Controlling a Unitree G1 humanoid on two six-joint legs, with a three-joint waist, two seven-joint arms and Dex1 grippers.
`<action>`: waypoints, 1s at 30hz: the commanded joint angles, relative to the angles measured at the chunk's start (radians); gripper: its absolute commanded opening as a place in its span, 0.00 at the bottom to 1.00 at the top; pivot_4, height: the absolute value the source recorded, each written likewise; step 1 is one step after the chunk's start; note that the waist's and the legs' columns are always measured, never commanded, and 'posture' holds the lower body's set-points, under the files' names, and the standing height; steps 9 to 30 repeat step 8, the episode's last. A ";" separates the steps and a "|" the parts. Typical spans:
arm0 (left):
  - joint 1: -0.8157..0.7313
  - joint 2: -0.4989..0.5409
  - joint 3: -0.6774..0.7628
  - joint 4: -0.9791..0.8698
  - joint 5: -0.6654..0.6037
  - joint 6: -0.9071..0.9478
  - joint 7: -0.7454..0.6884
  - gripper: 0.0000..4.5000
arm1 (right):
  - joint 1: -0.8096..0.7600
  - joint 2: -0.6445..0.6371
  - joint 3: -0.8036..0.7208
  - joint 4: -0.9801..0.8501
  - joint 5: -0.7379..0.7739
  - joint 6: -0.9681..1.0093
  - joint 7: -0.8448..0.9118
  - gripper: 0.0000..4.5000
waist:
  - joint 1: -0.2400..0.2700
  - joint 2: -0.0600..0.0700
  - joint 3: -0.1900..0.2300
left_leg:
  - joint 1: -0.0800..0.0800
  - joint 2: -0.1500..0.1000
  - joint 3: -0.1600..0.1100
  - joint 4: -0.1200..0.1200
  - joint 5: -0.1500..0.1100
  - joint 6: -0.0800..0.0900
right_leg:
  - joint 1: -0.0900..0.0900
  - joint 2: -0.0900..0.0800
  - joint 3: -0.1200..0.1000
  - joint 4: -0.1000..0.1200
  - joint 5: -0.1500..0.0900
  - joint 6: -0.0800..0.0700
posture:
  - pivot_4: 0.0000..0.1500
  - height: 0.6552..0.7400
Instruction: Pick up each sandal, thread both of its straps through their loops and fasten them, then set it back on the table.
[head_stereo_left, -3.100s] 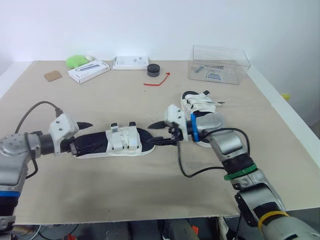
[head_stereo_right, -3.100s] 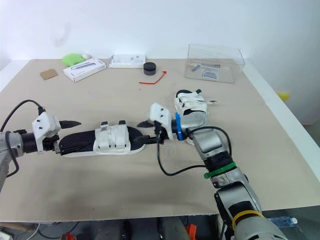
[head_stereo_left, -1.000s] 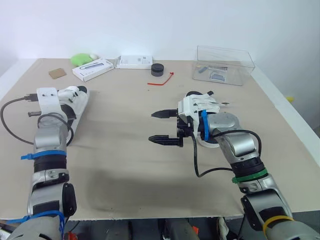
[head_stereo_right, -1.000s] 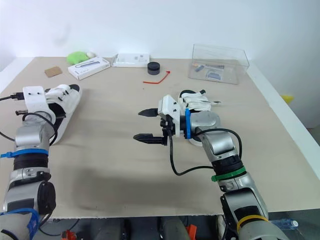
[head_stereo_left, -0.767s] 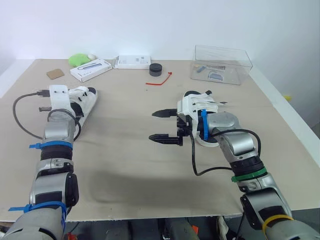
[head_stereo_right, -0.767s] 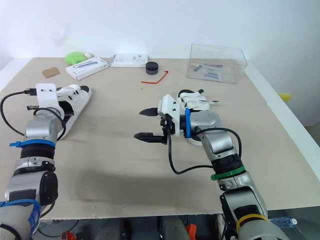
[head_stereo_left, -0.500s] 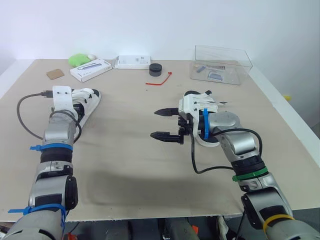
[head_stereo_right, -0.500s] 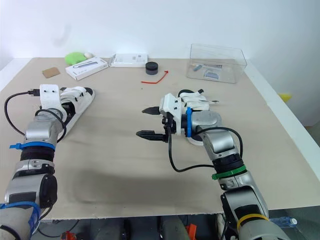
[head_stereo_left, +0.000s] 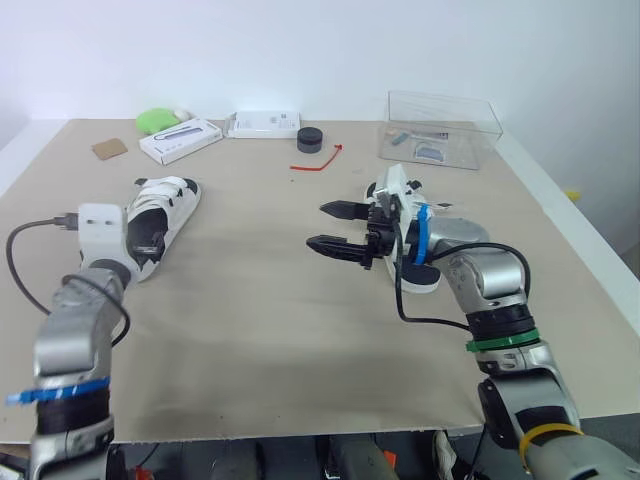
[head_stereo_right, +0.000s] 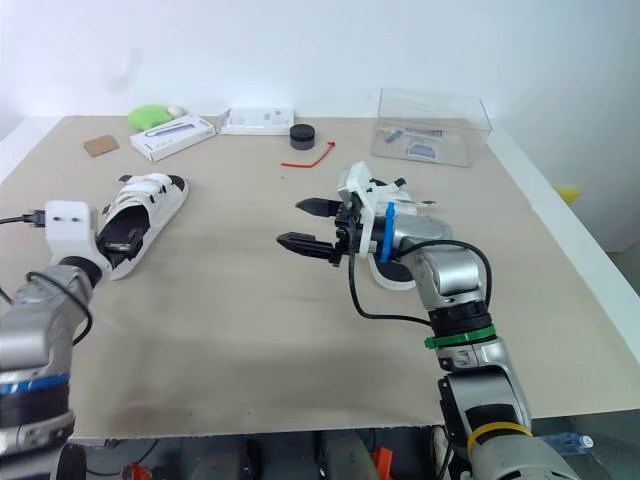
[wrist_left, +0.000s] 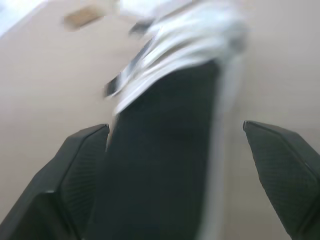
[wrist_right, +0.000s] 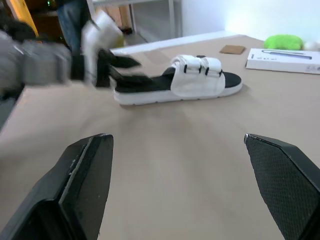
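Lying flat: black-footbed sandal (wrist_right: 150, 86), white straps (wrist_right: 196, 76).

Setting: a robotics test lab. Indicators: a bare white wall (head_stereo_left: 300, 50) behind a wide desk (head_stereo_left: 250, 300) under a beige cover. Reference item: the clear plastic box (head_stereo_left: 440, 130) at the far edge. To the robot's left of the box lie a black puck (head_stereo_left: 309, 139), a red tie (head_stereo_left: 318, 160), white cartons (head_stereo_left: 180, 141) and a brown card square (head_stereo_left: 107, 149). Nearer than the box, the right hand (head_stereo_left: 318, 225) is fed by an exposed black cable; blue, green and yellow bands ring its arm.
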 joint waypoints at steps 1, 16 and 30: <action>0.069 0.068 0.005 -0.126 -0.071 -0.056 -0.146 0.99 | 0.080 -0.047 -0.026 -0.063 0.002 -0.103 0.057 1.00 | 0.001 0.000 0.000 | 0.001 0.000 0.000 0.000 0.000 0.000 | 0.002 0.001 0.000 0.000 0.000 0.000 | 1.00 0.84; 0.293 0.197 -0.125 -0.222 -0.126 -0.214 -0.471 0.99 | 0.334 -0.104 -0.109 -0.249 0.004 -0.205 -0.020 1.00 | 0.000 0.000 0.000 | 0.003 0.000 0.000 0.000 0.000 0.000 | 0.002 0.002 0.002 0.000 -0.004 0.004 | 1.00 0.84; 0.293 0.197 -0.125 -0.222 -0.126 -0.214 -0.471 0.99 | 0.334 -0.104 -0.109 -0.249 0.004 -0.205 -0.020 1.00 | 0.000 0.000 0.000 | 0.003 0.000 0.000 0.000 0.000 0.000 | 0.002 0.002 0.002 0.000 -0.004 0.004 | 1.00 0.84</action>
